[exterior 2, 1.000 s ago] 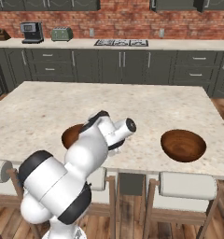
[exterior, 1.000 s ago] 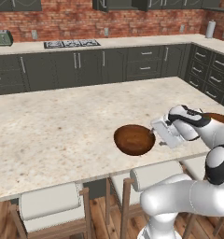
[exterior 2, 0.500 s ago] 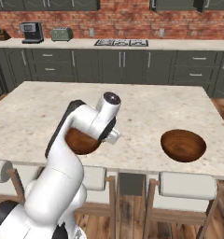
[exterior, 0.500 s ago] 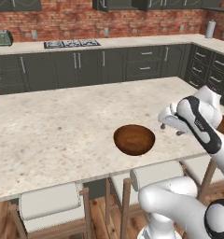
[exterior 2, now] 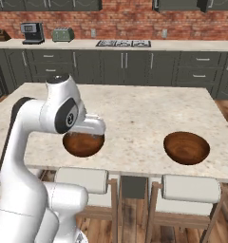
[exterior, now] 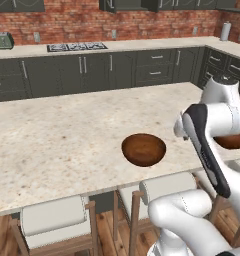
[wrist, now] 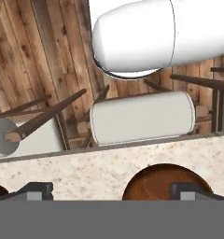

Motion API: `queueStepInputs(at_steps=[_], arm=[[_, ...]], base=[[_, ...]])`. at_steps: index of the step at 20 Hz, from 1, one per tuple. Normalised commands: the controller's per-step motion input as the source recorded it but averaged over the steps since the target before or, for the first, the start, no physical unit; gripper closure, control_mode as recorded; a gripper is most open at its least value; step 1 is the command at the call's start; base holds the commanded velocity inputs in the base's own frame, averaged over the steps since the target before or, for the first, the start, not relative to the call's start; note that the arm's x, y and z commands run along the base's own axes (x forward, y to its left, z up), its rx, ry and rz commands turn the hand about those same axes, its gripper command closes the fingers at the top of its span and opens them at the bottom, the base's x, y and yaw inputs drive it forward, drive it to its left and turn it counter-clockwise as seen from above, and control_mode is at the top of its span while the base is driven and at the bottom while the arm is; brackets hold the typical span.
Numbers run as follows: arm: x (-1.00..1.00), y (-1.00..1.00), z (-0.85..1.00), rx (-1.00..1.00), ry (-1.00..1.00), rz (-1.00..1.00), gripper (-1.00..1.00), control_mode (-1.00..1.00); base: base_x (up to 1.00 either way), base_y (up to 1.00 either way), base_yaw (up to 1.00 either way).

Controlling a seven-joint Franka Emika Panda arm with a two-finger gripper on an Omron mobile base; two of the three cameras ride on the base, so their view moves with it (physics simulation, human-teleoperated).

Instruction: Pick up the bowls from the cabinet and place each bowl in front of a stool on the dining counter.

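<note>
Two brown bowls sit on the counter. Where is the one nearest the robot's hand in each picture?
Left base view: bowl near the middle, by the dining counter's near edge.
Right base view: left of centre, partly behind the arm.
Hand view: bottom edge, right of middle.
Shared landmark: the white-cushioned stool in front of it.

2 glossy reddish-brown bowls [exterior 2: 186, 147] — beige speckled dining counter [exterior: 57, 135] — white stools [exterior 2: 192, 188], red brick wall [exterior 2: 125, 19].
</note>
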Motion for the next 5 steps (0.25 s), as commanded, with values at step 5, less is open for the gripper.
queueStepInputs(at_steps=[5], arm=[[-0.80,0.14,0.36,-0.21,0.12,-0.01,-1.00,-1.00]], base=[[0.00,0.00,0.00]])
